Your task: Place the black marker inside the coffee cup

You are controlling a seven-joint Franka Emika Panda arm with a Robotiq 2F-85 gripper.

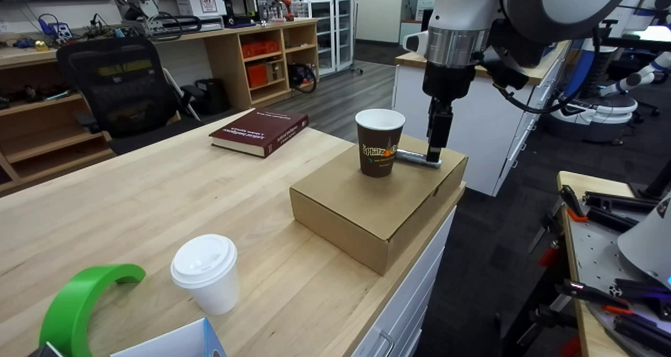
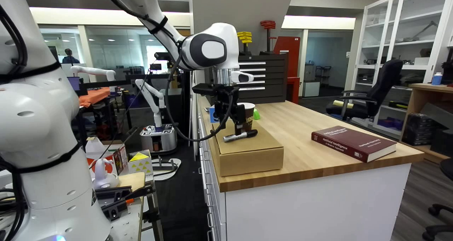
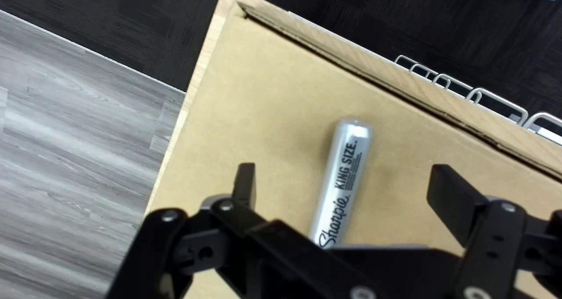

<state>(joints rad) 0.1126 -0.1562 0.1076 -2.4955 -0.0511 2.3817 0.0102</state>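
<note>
Gripper spread wide, fingers either side of the black-capped marker, gaps on both flanks, nothing held! Marker's on the cardboard box, drawer-side corner of the counter, cap end hidden in the wrist view. "Sharpie. KING SIZE." on the barrel; "Philz" on the coffee cup near it; "Artificial Intelligence" on the book, that end's other corner.

Glossy marker, paper cup, matt cardboard box — plastic lid at eight o'clock in an exterior view.
</note>
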